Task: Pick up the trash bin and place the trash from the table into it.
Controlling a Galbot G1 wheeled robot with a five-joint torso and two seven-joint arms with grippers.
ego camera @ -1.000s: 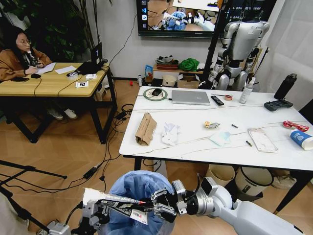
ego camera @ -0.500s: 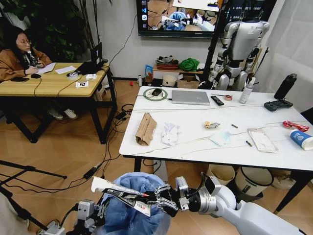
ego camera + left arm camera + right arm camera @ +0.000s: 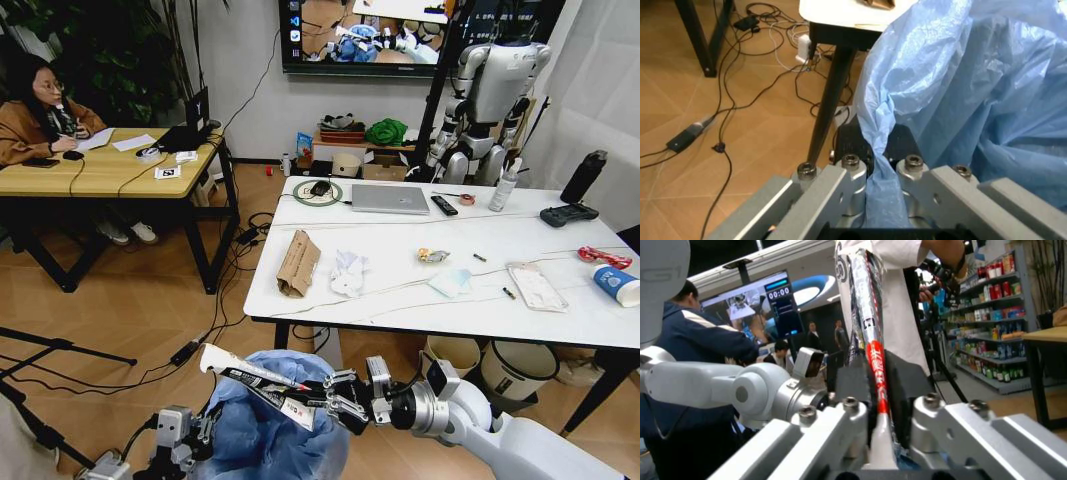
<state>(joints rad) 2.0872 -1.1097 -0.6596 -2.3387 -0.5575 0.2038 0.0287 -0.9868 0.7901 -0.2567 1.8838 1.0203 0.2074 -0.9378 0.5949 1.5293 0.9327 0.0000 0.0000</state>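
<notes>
Gripping wrapper — right gripper over half-hidden trash bin.

Even, bright indoor light across the head view; the white table reflects it without harsh glare and casts a soft shadow on the wooden floor beneath it; the wall screen above the table glows brightly; verticals lean outward toward the edges; in both wrist views the near metal parts are soft, the background sharper.
</notes>
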